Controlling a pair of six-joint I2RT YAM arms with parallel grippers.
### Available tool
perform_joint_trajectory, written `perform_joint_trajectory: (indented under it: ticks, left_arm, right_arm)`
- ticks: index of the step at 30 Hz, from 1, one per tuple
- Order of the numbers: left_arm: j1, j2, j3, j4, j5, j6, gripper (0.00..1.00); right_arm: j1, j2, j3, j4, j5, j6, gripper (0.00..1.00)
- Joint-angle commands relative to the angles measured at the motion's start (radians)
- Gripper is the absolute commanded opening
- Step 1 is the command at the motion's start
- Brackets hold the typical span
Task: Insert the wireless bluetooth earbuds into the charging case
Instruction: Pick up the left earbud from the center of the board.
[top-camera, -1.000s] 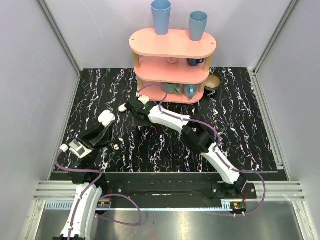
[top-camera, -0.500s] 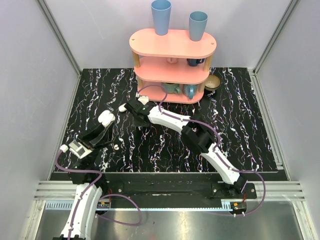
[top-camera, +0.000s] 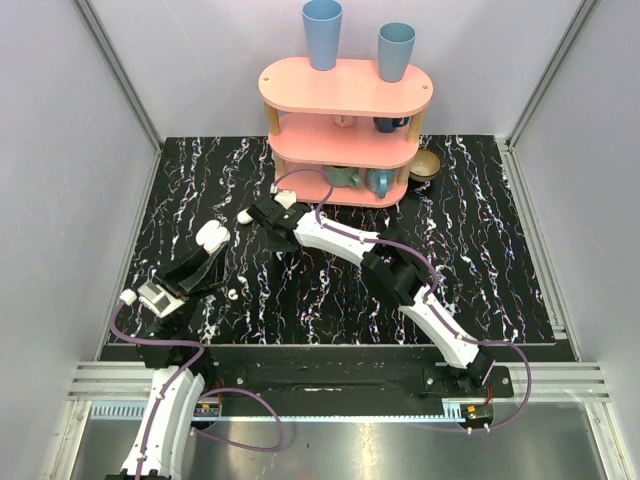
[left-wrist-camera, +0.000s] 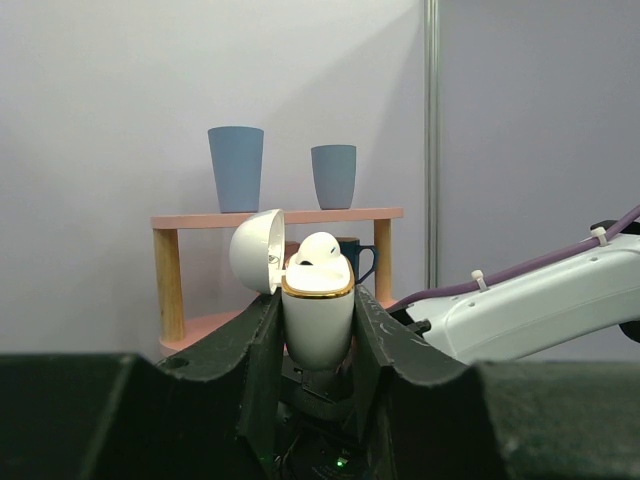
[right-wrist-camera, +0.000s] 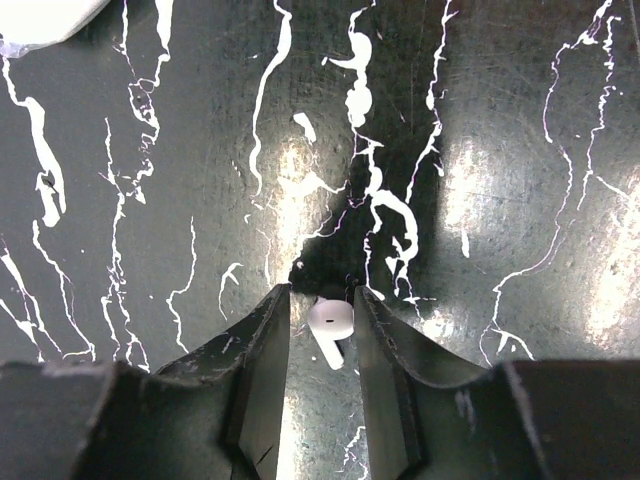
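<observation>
The right tool (right-wrist-camera: 320, 318) has crept slightly farther and is still open around an earbud (right-wrist-camera: 331, 322), while the left tool (left-wrist-camera: 318, 330) grips the open case (left-wrist-camera: 317, 310), ready for insertion.

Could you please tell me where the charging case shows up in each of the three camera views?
Top external: the charging case is left of centre, held by the left end effector.
Left wrist: it stands upright at centre, lid open, between the fingers.
Right wrist: cannot tell; only a white blur at the top left corner.
Shared landmark: the pink shelf with two blue cups.
</observation>
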Motion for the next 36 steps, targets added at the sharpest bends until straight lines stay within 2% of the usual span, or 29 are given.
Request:
perform_joint_trajectory:
  ticks: [1, 22, 36]
  left_arm:
    - [0.007, -0.003, -0.094, 0.018, -0.023, 0.014, 0.0]
    - [0.007, -0.003, -0.097, 0.015, -0.021, 0.01, 0.0]
    - [0.007, -0.004, -0.097, 0.013, -0.018, 0.008, 0.0]
  right_arm:
    - [0.013, 0.028, 0.045, -0.034, 0.038, 0.007, 0.39]
    - [0.032, 0.045, 0.069, -0.077, 0.081, -0.041, 0.4]
    - [0.032, 0.048, 0.078, -0.079, 0.077, -0.036, 0.33]
